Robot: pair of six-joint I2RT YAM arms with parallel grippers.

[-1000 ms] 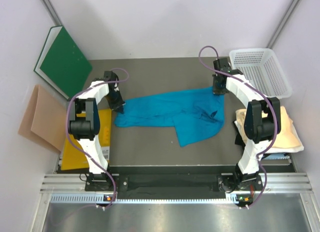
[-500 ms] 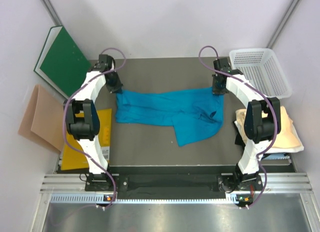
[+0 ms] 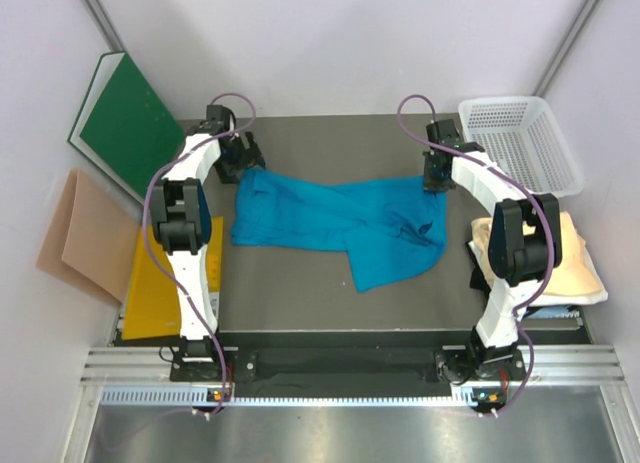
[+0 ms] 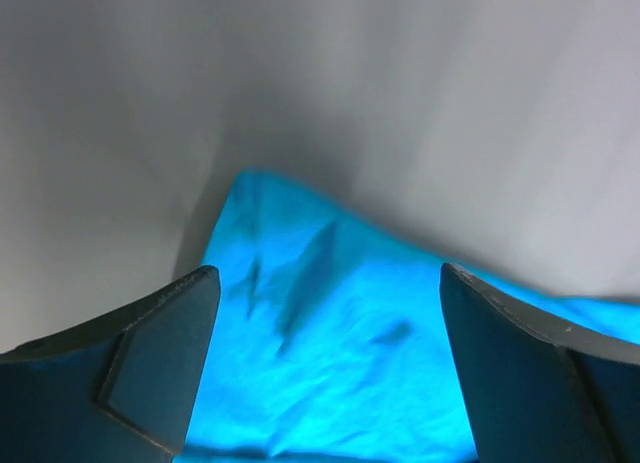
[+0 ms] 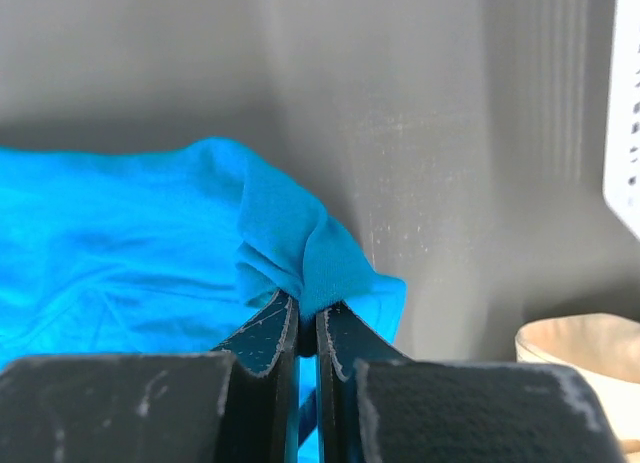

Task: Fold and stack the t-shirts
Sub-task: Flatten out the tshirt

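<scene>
The teal-blue t-shirt lies crumpled and stretched across the middle of the grey table. My left gripper hovers over its back left corner, jaws wide open; in the left wrist view the cloth lies flat below my left gripper, held by nothing. My right gripper is shut on the shirt's back right corner, where a pinched fold rises from my right gripper. The cream-tan t-shirt lies bunched at the right edge, beside the right arm, and shows again as a cream-tan shape.
A white mesh basket stands at the back right, its wall close to the right gripper. A green board leans at the back left. A tan paper sheet and a yellow envelope lie along the left edge.
My left gripper carried the shirt's left corner toward the back of the table, then opened and let it go. The right gripper stayed shut on its corner.
</scene>
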